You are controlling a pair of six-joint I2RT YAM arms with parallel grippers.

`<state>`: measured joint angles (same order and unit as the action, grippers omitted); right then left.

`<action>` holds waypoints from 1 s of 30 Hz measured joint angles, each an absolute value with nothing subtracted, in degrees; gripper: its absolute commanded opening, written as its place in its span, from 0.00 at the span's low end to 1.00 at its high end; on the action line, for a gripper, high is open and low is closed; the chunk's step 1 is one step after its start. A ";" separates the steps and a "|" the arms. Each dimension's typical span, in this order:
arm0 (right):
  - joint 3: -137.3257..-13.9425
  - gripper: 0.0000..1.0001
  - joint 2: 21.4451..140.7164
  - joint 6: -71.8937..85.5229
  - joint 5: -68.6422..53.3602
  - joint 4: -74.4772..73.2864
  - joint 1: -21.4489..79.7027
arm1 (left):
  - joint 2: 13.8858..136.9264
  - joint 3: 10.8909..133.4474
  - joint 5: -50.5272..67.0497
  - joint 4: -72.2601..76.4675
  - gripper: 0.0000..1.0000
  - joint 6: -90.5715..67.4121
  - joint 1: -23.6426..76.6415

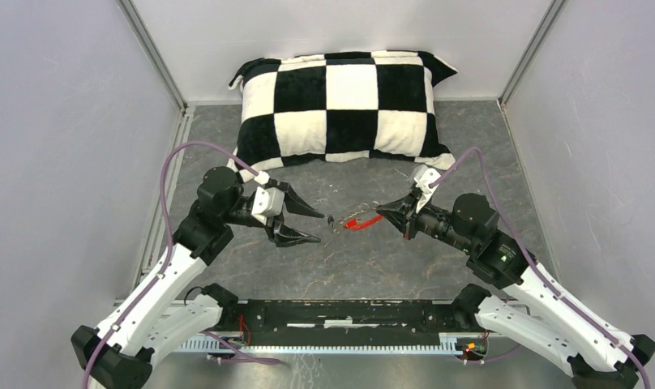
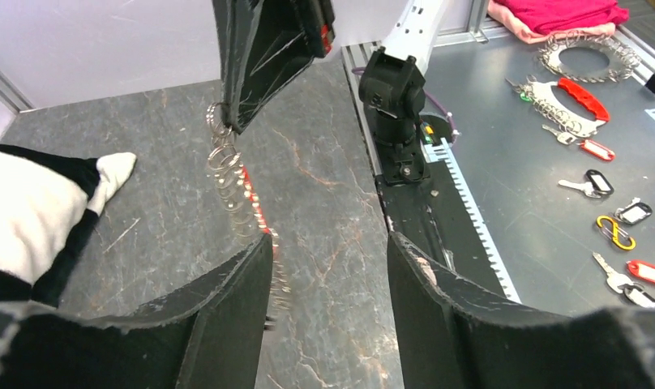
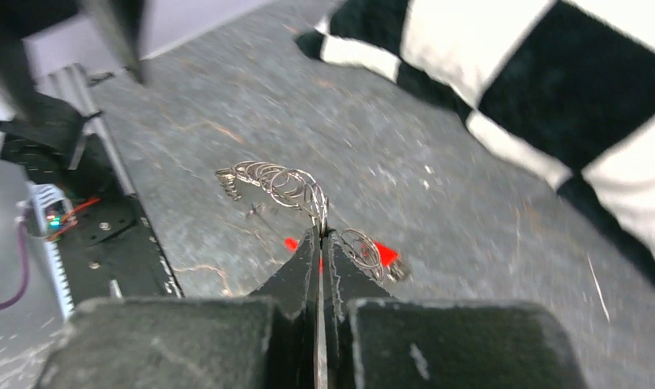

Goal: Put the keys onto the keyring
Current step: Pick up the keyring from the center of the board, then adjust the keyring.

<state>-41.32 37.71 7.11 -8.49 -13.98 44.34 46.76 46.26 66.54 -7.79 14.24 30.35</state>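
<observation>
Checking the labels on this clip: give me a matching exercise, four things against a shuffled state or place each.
1 left gripper
2 right gripper
3 keyring
4 pillow

A checkered, at the far end of the table
B shut on the keyring
C open, holding nothing
D silvery with a red section, dangling

Pairs: 1-C, 2-B, 3-D, 4-A

A black-and-white checkered pillow (image 1: 340, 105) lies at the far end of my grey marbled table top (image 1: 373, 267), against the back wall. Pale walls (image 1: 57, 121) enclose the table on three sides. Beside the table (left wrist view only) I see a metal bench (image 2: 519, 178) carrying a folded magenta cloth (image 2: 559, 12), a yellow carabiner (image 2: 614, 231) and a red tag (image 2: 597, 149).
</observation>
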 measured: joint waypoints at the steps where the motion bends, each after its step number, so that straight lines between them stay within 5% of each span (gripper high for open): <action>1: -42.52 0.00 38.39 6.15 -10.74 -13.39 44.34 | 47.46 46.26 66.59 -6.04 0.61 13.43 30.35; 18: -47.90 0.00 45.78 2.24 -32.18 -5.50 45.45 | 51.86 47.11 64.03 7.46 0.52 4.89 33.43; 30: -49.25 0.00 50.22 2.00 -33.28 -4.84 50.68 | 53.80 47.20 62.85 9.50 0.25 2.81 37.74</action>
